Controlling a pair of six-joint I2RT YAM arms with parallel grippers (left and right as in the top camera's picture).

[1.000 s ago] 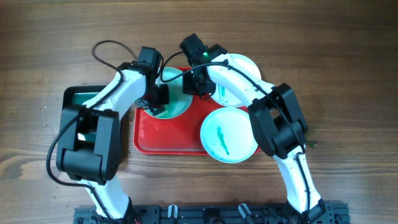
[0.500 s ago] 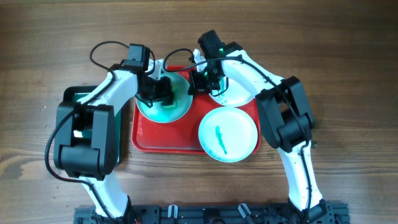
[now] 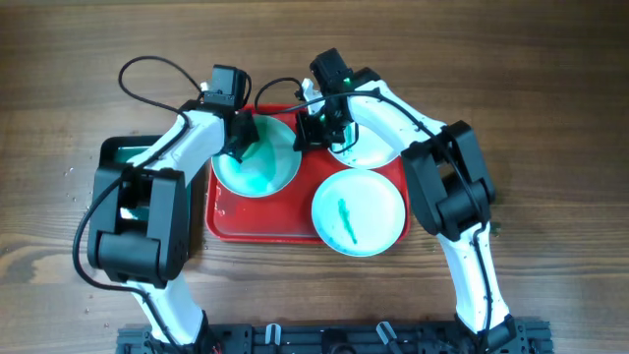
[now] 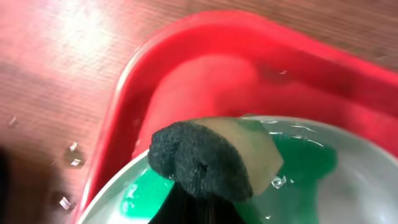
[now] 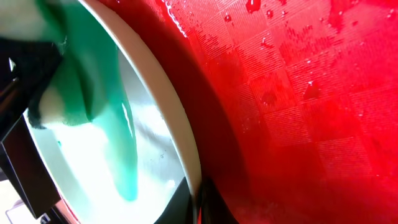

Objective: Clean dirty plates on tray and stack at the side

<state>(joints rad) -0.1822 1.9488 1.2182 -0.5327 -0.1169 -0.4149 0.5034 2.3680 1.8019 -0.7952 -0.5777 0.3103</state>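
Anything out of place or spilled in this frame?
The front plate sits askew, overhanging the red tray at its near rim. Water droplets lie on the wooden table beside the tray.

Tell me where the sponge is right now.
In the left wrist view the sponge is pinched in the left gripper, on the teal-smeared plate at the left end of the red tray.

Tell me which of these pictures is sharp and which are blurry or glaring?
Overhead: sharp, evenly lit. Left wrist: the sponge is clear, but the red tray behind it is blurred with pale glare. Right wrist: the plate is washed out white inside, while the tray's texture is crisp.
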